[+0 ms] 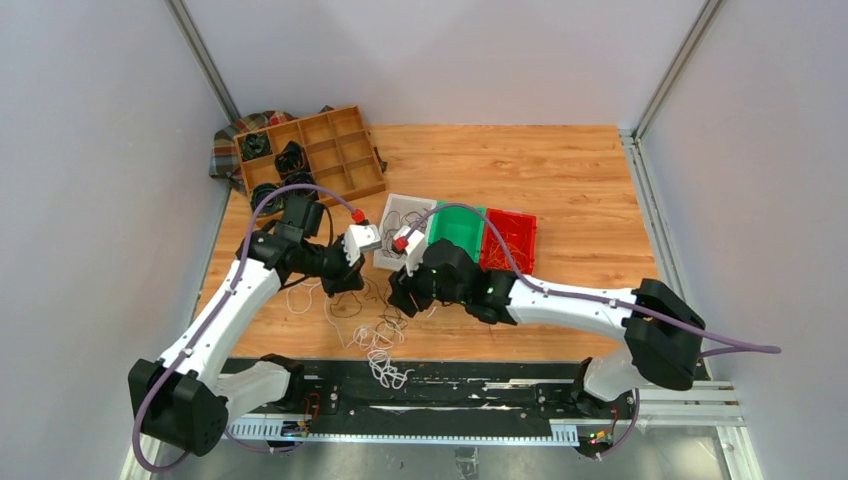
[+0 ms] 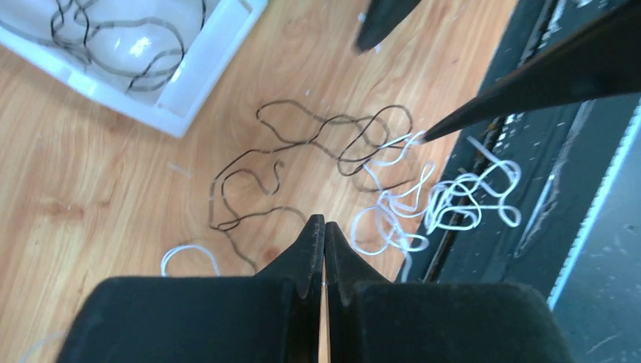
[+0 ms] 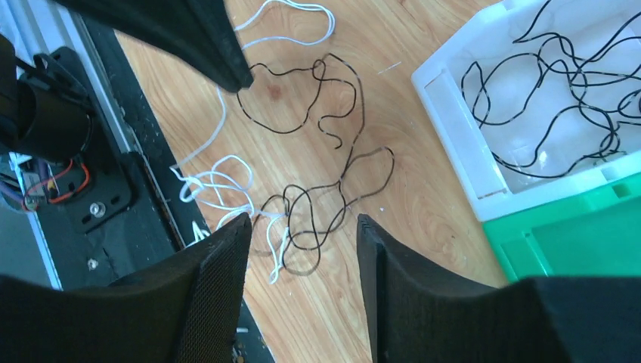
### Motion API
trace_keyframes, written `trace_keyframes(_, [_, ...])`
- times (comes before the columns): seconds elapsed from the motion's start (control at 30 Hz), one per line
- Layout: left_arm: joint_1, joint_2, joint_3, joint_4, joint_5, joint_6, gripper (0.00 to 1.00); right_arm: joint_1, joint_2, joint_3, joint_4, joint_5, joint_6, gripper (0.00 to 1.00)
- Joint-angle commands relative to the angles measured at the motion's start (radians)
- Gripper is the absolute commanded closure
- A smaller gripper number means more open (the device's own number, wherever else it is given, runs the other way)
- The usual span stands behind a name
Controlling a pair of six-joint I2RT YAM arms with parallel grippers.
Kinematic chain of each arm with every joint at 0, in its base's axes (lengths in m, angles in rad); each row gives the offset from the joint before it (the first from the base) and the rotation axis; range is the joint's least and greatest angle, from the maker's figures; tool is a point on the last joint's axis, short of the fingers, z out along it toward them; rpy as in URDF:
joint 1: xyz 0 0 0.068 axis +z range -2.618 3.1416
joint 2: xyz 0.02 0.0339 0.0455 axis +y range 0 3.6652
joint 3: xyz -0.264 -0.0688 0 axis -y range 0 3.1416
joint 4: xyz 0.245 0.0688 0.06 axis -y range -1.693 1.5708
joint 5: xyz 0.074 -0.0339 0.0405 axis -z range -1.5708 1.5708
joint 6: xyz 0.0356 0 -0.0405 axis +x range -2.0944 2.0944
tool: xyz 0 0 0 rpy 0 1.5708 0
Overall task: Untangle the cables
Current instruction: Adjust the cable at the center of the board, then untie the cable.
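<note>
left gripper [image 2: 324,225]: my two fingers are pressed flat together, tips well above the wood. I cannot tell whether a strand is nipped between them.
right gripper [image 3: 302,223]: my fingers stand apart with nothing clamped. A knot of black and white strands lies on the table under the gap.
spacing: my two grippers are near each other over the loose tangle. In the right wrist view, one left finger points at the far loops of the black cable.
black cable [image 3: 332,144]: a thin strand in slack loops on the bare wood, crossing itself several times, just beside the white bin.
white cable [image 2: 453,200]: bunched loops at the near table edge, partly on the wood and partly spilled onto the black base plate [image 1: 450,385]. It is mixed in with the black cable where the two meet.
white bin [image 3: 453,136]: just beyond the tangle, with more black cables [image 3: 559,98] curled inside.
green bin [image 3: 574,249]: touching the white bin's right side.
red bin [image 1: 528,228]: next in the row, against the green bin, with orange cables [image 1: 505,245] inside.
wooden tray [image 1: 335,150]: divided into compartments, at the far left of the table [image 1: 560,190]. Its left cells hold black coils [image 1: 255,147], and a plaid cloth [image 1: 222,150] shows at its corner.
</note>
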Motion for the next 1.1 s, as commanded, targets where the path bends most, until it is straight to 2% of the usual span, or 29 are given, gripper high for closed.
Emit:
trace_keyframes(0.0, [0.006,-0.014,-0.05,0.129,-0.149,-0.035,0.99,0.039,-0.091,-0.046,-0.008,0.029,-0.069,0.46])
trace_keyframes(0.13, [0.006,-0.033,-0.043,0.147,-0.242,-0.028,0.99,0.153,-0.136,-0.07,-0.116,-0.081,-0.208,0.45])
trace_keyframes(0.23, [0.006,-0.037,-0.018,0.14,-0.266,-0.022,0.99,0.224,-0.112,-0.058,-0.22,-0.134,-0.252,0.45])
trace_keyframes(0.33, [0.006,-0.032,0.015,0.129,-0.277,-0.029,0.99,0.261,-0.073,-0.057,-0.254,-0.198,-0.291,0.44])
trace_keyframes(0.7, [0.008,-0.026,0.112,0.077,-0.287,-0.016,0.95,0.278,0.322,0.232,-0.468,-0.204,-0.315,0.42])
trace_keyframes(0.77, [0.01,-0.027,0.123,0.077,-0.295,-0.013,0.95,0.276,0.363,0.278,-0.502,-0.197,-0.308,0.49])
trace_keyframes(0.83, [0.017,-0.024,0.133,0.071,-0.298,-0.008,0.95,0.267,0.358,0.288,-0.505,-0.19,-0.298,0.62])
trace_keyframes(0.9, [0.025,-0.022,0.144,0.067,-0.298,0.0,0.95,0.251,0.318,0.257,-0.484,-0.194,-0.28,0.76])
trace_keyframes(1.03, [0.028,-0.019,0.163,0.068,-0.298,0.006,0.95,0.205,0.188,0.18,-0.448,-0.215,-0.247,0.97])
trace_keyframes(1.07, [0.028,-0.015,0.168,0.067,-0.297,0.005,0.95,0.193,0.154,0.163,-0.44,-0.225,-0.243,0.99])
